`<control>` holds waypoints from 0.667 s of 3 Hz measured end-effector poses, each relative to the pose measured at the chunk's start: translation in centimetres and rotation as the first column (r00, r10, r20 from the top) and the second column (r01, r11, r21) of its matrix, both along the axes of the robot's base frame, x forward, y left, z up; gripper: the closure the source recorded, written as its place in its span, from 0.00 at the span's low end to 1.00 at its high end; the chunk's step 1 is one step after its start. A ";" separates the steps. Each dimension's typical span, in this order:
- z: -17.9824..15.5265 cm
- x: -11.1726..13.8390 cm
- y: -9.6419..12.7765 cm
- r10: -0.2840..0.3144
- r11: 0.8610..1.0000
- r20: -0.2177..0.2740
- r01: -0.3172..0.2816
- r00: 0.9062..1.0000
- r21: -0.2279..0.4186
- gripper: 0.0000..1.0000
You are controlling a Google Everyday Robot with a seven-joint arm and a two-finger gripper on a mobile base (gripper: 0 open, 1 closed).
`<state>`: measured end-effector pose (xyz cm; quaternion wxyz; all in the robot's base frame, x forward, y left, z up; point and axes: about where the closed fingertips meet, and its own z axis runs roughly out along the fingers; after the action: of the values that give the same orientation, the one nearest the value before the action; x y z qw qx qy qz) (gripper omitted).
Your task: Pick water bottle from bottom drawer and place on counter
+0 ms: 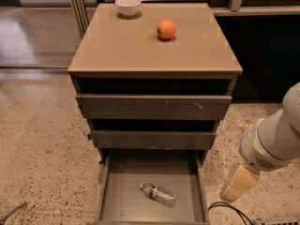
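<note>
The water bottle (158, 194) lies on its side on the grey floor of the pulled-out bottom drawer (107, 196), cap end to the left, slightly right of the middle. The tan counter (140, 50) tops the cabinet above. My gripper (238, 184) hangs from the white arm (274, 137) to the right of the drawer, outside its right wall and above floor level. It is apart from the bottle and holds nothing that I can see.
An orange (166, 29) and a white bowl (128, 5) sit on the counter toward the back. Two shallower drawers (152, 107) above the bottom one stand slightly open. A black cable (229, 207) lies on the speckled floor below the gripper.
</note>
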<state>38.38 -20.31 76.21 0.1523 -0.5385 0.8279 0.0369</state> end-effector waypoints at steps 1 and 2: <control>-2.2 -0.1 3.3 0.022 0.999 0.013 -0.023 1.000 0.040 0.00; -6.5 -0.6 5.9 0.024 1.000 -0.004 -0.024 1.000 0.009 0.00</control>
<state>37.75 -14.43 69.69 0.1526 -0.5478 0.8214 0.0435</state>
